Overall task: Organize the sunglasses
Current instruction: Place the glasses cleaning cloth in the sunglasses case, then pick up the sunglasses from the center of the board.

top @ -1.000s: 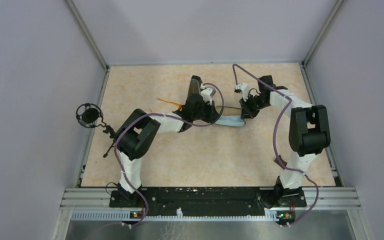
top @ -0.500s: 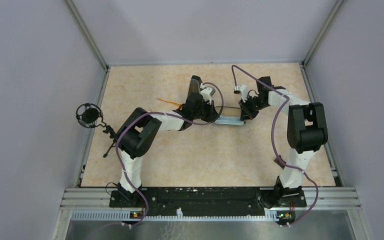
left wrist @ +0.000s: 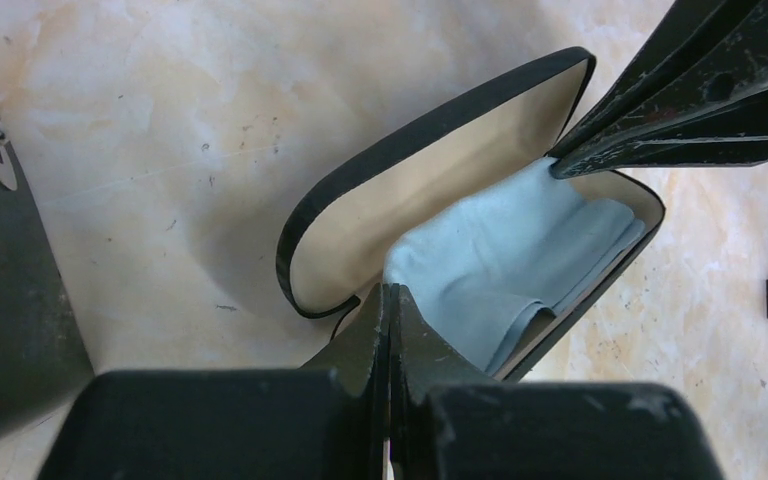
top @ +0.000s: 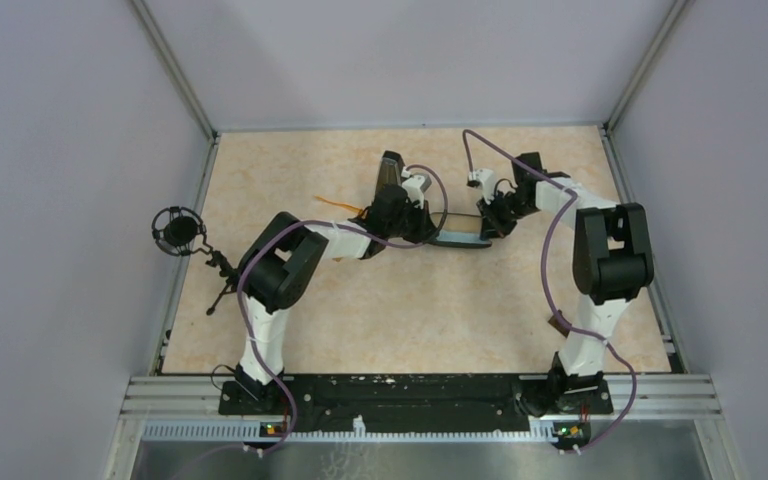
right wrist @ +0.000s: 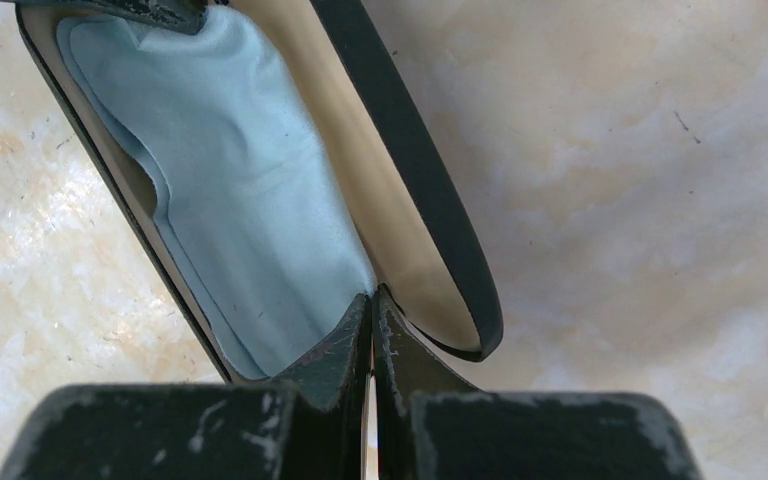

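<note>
Sunglasses [top: 338,204] are lying out on the counter [top: 410,320] just beside my left wrist, outside the black glasses case [left wrist: 440,180], so putting them away is not yet done. The case is sitting open with the light blue cloth [left wrist: 500,270] lying inside it. I am holding my left jaws pressed together at one end of the case and my right jaws pressed together at the other; whether either is pinching the rim I cannot tell. My left arm is hiding most of the sunglasses from above, and neither wrist view is showing them
</note>
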`<state>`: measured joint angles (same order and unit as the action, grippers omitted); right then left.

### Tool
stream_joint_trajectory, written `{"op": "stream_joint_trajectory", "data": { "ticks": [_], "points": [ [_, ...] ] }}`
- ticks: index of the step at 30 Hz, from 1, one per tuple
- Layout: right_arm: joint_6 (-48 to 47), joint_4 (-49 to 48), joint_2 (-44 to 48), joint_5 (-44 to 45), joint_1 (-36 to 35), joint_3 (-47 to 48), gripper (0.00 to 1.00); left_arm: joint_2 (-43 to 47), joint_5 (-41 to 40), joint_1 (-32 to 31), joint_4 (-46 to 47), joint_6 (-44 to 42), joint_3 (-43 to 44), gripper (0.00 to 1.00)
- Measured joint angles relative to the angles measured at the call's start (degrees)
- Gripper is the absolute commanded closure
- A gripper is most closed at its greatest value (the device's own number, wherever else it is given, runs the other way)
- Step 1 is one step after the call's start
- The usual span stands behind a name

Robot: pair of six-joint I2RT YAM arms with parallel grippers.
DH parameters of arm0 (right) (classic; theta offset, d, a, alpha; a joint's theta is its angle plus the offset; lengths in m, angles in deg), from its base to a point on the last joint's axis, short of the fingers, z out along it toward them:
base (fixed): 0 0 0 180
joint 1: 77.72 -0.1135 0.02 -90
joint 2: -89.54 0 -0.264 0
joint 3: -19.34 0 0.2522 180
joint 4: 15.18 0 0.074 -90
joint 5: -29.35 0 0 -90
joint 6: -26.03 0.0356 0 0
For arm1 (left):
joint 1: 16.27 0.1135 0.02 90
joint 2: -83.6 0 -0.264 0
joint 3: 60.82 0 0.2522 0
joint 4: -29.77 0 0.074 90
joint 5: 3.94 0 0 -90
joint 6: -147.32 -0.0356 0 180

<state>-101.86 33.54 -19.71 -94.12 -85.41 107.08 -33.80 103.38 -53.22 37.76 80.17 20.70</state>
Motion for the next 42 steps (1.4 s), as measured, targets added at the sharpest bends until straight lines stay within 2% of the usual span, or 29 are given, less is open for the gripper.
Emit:
{"op": "stream_joint_trajectory", "data": {
  "ticks": [6,10,13,21,27,31,36,42],
  "points": [
    [0.00,-0.02,-0.13,0.04,0.00,0.02,1.00,-0.52,0.13,0.11,-0.22,0.09,0.09,0.99],
    [0.11,0.00,-0.13,0.02,0.00,0.02,0.88,-0.52,0.28,0.15,-0.39,0.52,0.11,0.81],
    [0.50,-0.04,-0.13,-0.02,0.00,0.02,0.78,-0.52,0.39,0.15,-0.44,0.90,0.11,0.74],
    [2.51,0.00,1.31,-0.02,0.00,0.02,0.73,0.26,0.37,0.15,-1.11,1.22,0.11,0.59],
    [4.15,0.42,5.79,-0.33,0.00,1.16,0.68,5.97,-1.55,0.15,-4.02,0.44,0.09,0.43],
    [5.60,0.37,10.32,-0.83,0.00,1.05,0.60,12.35,-5.66,0.15,-8.35,-1.86,0.07,0.37],
    [7.39,-0.61,19.50,-2.78,0.00,-3.08,0.50,19.80,-16.46,0.15,-18.10,-5.35,0.07,0.31],
    [10.25,1.51,29.99,-8.07,0.00,-7.76,0.48,21.99,-29.75,0.55,-33.90,-7.96,0.90,0.32]
  ]
}}
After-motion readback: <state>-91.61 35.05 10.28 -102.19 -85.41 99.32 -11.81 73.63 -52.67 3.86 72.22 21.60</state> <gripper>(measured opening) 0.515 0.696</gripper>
